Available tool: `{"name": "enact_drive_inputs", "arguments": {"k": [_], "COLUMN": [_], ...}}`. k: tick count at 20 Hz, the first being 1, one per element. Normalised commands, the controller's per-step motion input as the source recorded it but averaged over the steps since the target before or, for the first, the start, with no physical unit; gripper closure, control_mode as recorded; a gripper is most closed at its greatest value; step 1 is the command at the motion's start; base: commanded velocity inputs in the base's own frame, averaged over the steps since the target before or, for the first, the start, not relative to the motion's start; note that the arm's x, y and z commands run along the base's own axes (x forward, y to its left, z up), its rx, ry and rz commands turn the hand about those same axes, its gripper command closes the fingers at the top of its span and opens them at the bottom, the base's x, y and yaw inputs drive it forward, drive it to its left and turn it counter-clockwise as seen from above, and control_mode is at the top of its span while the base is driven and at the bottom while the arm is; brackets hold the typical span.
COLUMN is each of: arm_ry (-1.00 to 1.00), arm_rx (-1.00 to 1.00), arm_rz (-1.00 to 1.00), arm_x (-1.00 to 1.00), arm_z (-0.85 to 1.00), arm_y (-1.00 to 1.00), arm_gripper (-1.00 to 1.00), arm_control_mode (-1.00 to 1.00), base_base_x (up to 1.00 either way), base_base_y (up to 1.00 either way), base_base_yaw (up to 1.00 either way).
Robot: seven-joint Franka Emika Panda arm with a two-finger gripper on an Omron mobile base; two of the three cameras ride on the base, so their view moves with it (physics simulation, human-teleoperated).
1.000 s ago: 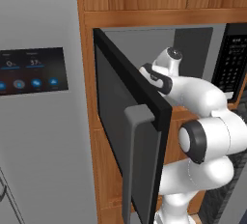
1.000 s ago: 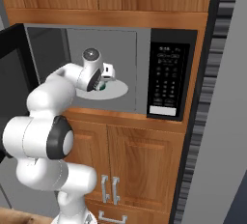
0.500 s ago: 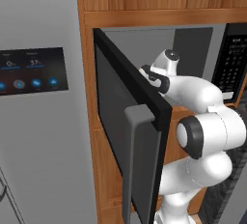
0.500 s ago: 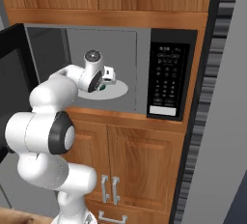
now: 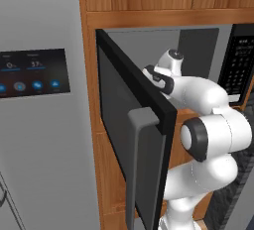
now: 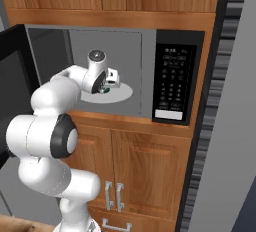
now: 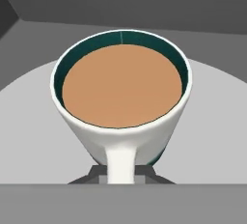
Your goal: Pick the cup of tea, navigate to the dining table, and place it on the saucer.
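The cup of tea (image 7: 120, 107) is a small white mug, its inner wall teal-green above a flat pool of light brown liquid that reaches close to the rim. It stands upright on the pale round turntable (image 7: 217, 121) inside the open microwave (image 6: 145, 71). In the hand view its white handle points straight down toward the camera, at the bottom middle of the mug. From the right base view, just a sliver of white and green shows beside the arm's wrist, over the turntable.
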Motion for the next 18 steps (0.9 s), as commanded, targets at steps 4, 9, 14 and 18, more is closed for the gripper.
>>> {"name": "enact_drive_inputs", "arguments": {"k": [4, 9, 14, 18], "arm_ry": [0.00, 0.00, 0.00, -0.09], "arm_rx": [0.00, 0.00, 0.00, 0.00], "arm_rz": [0.00, 0.00, 0.00, 0.00], "arm_x": [0.00, 0.00, -0.15, -0.55], "arm_z": [0.00, 0.00, 0.00, 0.00], "arm_y": [0.00, 0.01, 0.00, -0.01], "arm_gripper": [1.00, 1.00, 1.00, 1.00], "arm_control_mode": [-1.00, -1.00, -1.00, -1.00], "base_base_x": [0.00, 0.00, 0.00, 0.00], "base_base_y": [0.00, 0.00, 0.00, 0.00], "base_base_yaw": [0.00, 0.00, 0.00, 0.00]}}
